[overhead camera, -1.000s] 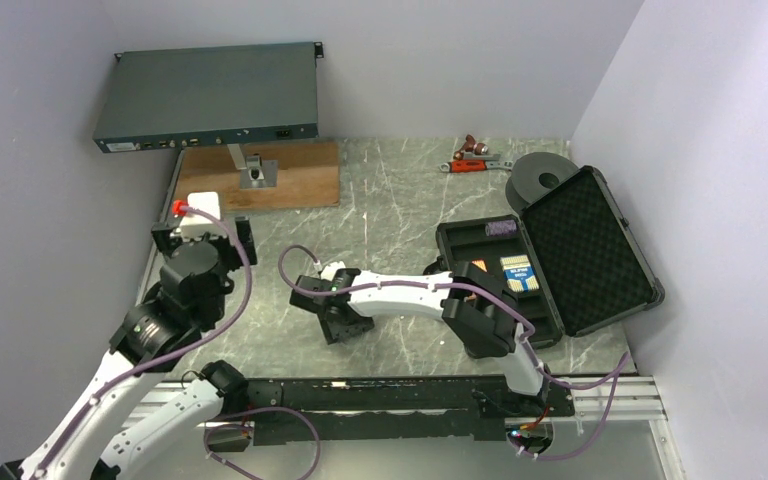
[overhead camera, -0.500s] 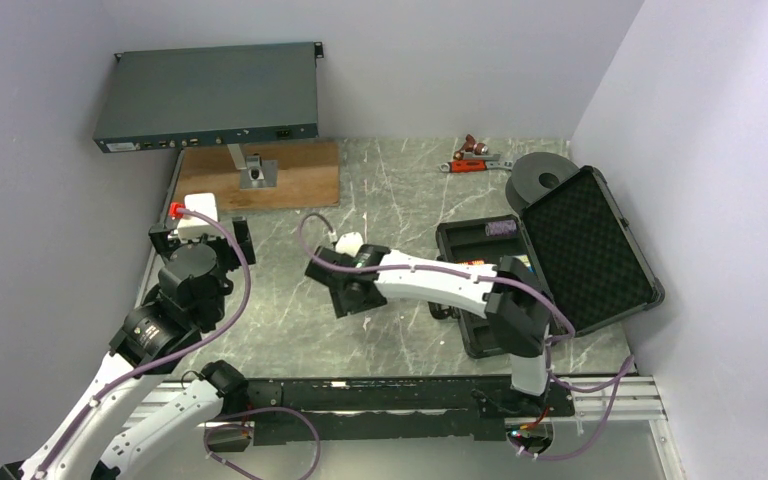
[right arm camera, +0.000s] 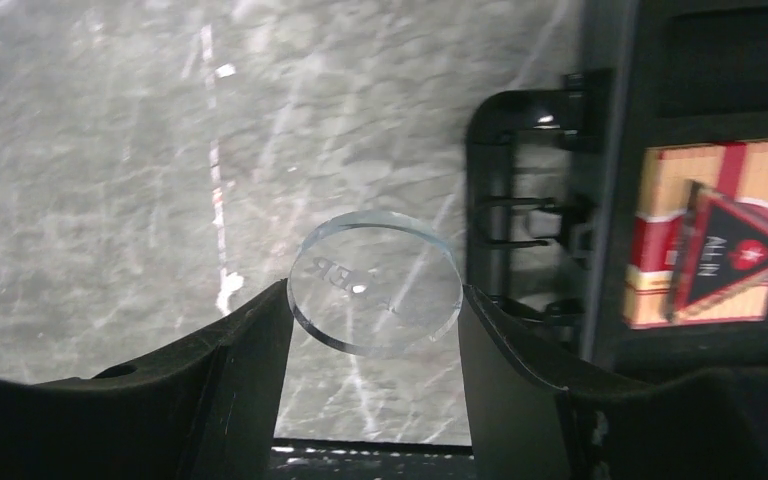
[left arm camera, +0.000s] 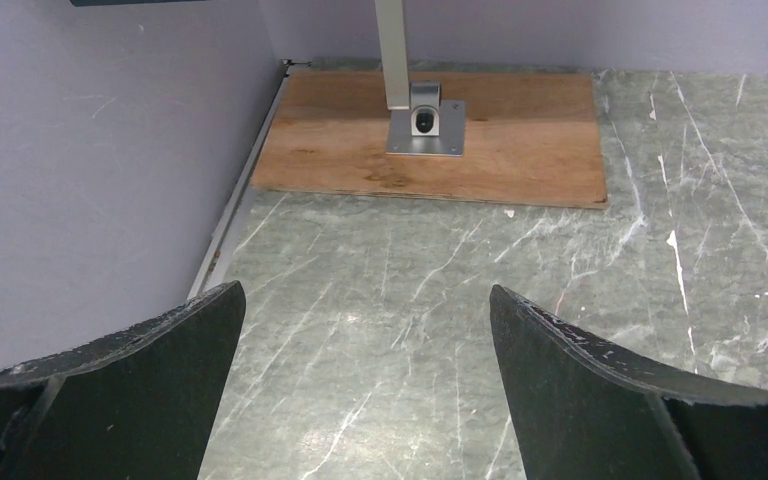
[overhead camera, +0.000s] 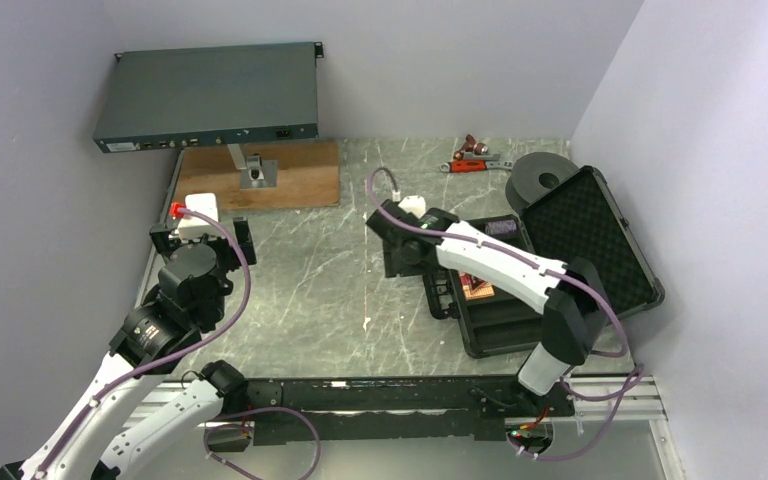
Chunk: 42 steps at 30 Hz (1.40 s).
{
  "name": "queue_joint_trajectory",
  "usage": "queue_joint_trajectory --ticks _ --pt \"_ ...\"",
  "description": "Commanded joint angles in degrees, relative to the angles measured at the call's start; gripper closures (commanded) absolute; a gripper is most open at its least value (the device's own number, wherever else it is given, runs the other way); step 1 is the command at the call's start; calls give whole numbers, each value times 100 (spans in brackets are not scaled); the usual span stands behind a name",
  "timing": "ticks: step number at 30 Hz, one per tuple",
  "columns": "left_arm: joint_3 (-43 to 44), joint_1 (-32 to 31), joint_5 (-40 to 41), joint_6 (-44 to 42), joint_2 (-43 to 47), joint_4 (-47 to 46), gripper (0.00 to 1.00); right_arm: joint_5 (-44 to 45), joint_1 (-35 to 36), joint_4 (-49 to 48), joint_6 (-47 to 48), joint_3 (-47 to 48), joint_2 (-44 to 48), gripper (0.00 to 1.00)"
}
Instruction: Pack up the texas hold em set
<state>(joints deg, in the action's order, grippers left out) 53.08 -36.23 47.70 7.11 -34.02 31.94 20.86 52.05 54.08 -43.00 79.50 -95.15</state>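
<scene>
Clear lettered disc [right arm camera: 375, 283], tight in right pincer [right arm camera: 373, 300]; left pincer [left arm camera: 365, 295] wide apart.

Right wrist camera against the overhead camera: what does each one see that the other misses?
Only the right wrist view shows the clear disc pinched in the right gripper, and lets you make out the red triangle lying on the red card box. Only the overhead view shows the open lid, the purple chips, the black spool and the wooden board. Both show the black case, the red card box and the marble table.
</scene>
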Motion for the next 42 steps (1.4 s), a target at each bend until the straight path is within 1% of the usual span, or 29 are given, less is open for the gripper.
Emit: queue_joint_trajectory --ticks 1,8,13,20,23,25,29,33,42 --pt "45 11 -108 -6 0 -170 1 197 -617 173 253 -260 589 94" --pt "62 12 -217 -24 4 -171 1 164 -1938 167 586 -839 1369 94" --pt "43 15 -307 -22 12 -166 1 0 -2919 49 902 -1211 1721 94" --pt "62 10 -397 -26 -17 -149 1 -105 -3775 -206 1169 -1785 1894 95" --pt "58 10 -433 -26 3 -153 1 -535 -4228 -464 1148 -1986 2031 96" --pt "37 11 -454 -26 24 -153 1 -665 -4395 -607 1095 -2105 2101 96" --pt "2 11 -517 -34 53 -191 1 -463 -4645 -621 981 -2134 2063 96" --pt "24 11 -582 -18 17 -150 1 -496 -4869 -772 944 -2300 2122 96" --pt "10 15 -639 -43 71 -195 1 -550 -4940 -1039 924 -2553 2076 95"
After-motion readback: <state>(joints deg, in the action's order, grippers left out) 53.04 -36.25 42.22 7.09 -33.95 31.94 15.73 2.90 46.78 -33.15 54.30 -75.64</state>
